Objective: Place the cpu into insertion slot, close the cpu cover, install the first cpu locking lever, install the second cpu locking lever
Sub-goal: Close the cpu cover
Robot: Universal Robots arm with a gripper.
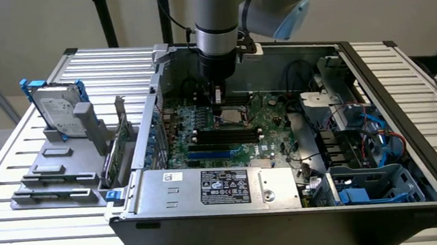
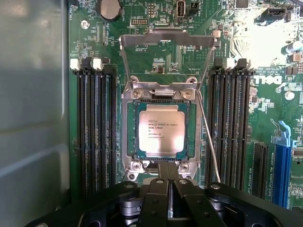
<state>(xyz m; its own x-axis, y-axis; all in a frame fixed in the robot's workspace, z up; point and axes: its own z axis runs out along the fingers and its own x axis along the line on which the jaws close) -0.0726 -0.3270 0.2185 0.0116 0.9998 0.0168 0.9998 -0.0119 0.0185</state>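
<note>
Lying flat in the insertion slot (image 2: pixel 128 142), the cpu (image 2: pixel 162 130) is showing its dull grey top, the first speaker is saying. In the exterior view that socket is sitting at twelve o'clock from the black memory slots (image 1: pixel 223 136).

"And the claw?" the second is asking.

"The gripper (image 2: pixel 167 169) is hovering at the socket's edge with its fingers pressed together, and nothing is showing between them. In the exterior view it is hanging at about eleven o'clock of the socket."

"The cpu cover (image 2: pixel 168 40) is standing raised on its hinge, on the far side of the socket from those fingers. It is looking like thin stamped metal, so probably light and stiff, and swinging only along its hinge arc. Its free crossbar is seeming the sensible place to push or pinch."

"The chip itself is likely being the fragile part, and the contacts beneath are probably not tolerating a sideways shove. The locking lever (image 2: pixel 209 137) beside the socket is looking like thin springy wire, probably slippery to catch."
</note>
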